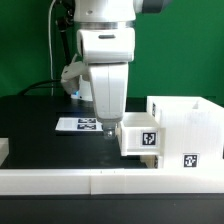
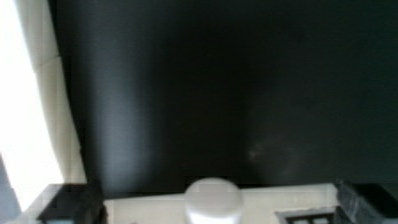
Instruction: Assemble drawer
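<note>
Drawer housing (image 1: 187,128) in exterior view only

The robot's gripper (image 1: 108,128) fingertips are visible just left of the small tray (image 1: 138,136), and the big white box (image 1: 187,128) is cut off at the frame's right edge.

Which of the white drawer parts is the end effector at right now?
The small tray sticking out of the housing; the end effector is down at its outer end. No other tray is in view.
</note>
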Tool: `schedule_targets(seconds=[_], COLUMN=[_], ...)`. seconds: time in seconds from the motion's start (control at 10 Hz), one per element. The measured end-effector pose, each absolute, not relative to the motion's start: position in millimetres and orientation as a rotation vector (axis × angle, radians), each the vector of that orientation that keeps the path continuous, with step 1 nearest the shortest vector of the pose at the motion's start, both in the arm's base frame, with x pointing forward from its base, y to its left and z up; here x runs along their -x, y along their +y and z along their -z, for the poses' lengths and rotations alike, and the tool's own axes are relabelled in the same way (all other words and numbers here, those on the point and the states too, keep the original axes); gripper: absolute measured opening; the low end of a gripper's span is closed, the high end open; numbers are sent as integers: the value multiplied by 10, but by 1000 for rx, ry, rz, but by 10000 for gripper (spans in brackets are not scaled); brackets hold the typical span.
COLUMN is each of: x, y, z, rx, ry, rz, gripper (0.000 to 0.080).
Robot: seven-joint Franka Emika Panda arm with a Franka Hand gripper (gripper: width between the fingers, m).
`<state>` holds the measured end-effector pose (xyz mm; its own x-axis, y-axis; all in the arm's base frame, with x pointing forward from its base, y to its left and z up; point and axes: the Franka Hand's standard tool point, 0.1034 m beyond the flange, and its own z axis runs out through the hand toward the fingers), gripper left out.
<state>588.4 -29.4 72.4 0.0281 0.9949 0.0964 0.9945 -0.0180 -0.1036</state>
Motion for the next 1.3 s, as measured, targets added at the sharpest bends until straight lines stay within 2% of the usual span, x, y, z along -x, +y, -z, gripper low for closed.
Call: schedule_targets(seconds=[0.3, 0.5, 1.3], x=[-5834, -5861, -5886], y=[-267, -56, -19], z=[-592, -606, -600], rx=[2136, 2145, 2193], ry=[-1990, -1980, -2027], rz=[78, 74, 134], gripper=[649, 649, 649])
